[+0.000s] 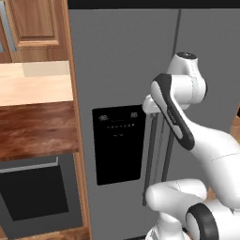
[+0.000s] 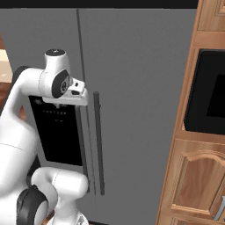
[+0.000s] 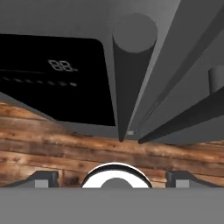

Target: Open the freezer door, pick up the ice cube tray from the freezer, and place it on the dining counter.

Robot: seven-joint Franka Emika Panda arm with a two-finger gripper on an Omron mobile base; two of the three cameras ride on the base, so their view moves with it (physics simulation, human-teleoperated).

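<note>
Left base view: the freezer door (image 1: 117,70) is the largest surface, a tall flat slab of matte grey, closed and flush with the plain grey door (image 1: 211,42) to its right. Set into it is a glossy black rectangular dispenser panel (image 1: 118,144) with faint pale readouts. To the left lies the dining counter (image 1: 35,129), glossy reddish-brown wood grain, with a pale beige countertop (image 1: 33,89) behind it and a dark oven front (image 1: 33,192) below.

The white arm rises from the lower right, folds at a dark-banded elbow and reaches its wrist to the top of the door's bar handle (image 1: 149,159). That handle is a slim round grey bar, long axis vertical, just right of the panel; the other door's handle (image 2: 99,145) runs parallel beside it.

In the hand view the camera looks down along the bar handle (image 3: 127,83) toward the wooden floor (image 3: 52,153). The gripper (image 3: 112,179) has its two dark fingertips (image 3: 43,178) spread wide apart, closing on nothing, with the handle's line between them.
</note>
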